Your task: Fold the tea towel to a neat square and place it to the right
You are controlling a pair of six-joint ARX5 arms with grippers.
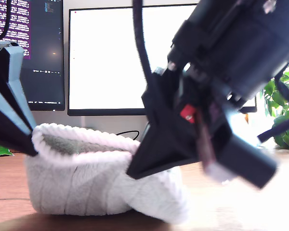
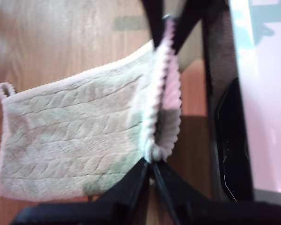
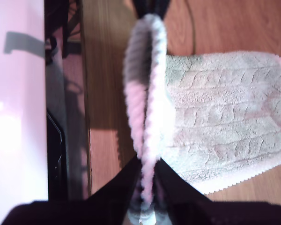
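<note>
Fingers of my first gripper (image 2: 152, 164) are pinched together on the thick ribbed corded hem of the tea towel (image 2: 79, 140), a fluffy pale grey-white plush cloth with a leaf-like embossed pile; the hem stands up as a narrow fold running straight out from between the black fingers (image 2: 126, 187), while the rest of the cloth spreads flat over the brown wooden bench (image 2: 61, 37). My second gripper (image 3: 147, 164) is likewise clamped on a doubled, upright ridge of the same hem, its fingers (image 3: 173, 187) pressing that ridge from both sides, with the towel body lying on the bench beside it. From the exterior view the towel (image 1: 86, 183) is bunched into a low mound on the bench, its corded edge lifted at both ends, one gripper (image 1: 9, 120) at the exterior view's left and a blurred one (image 1: 149, 159) nearer the middle. Behind stand a bright white monitor (image 1: 111, 62) and a dark monitor (image 1: 43, 53).
</note>
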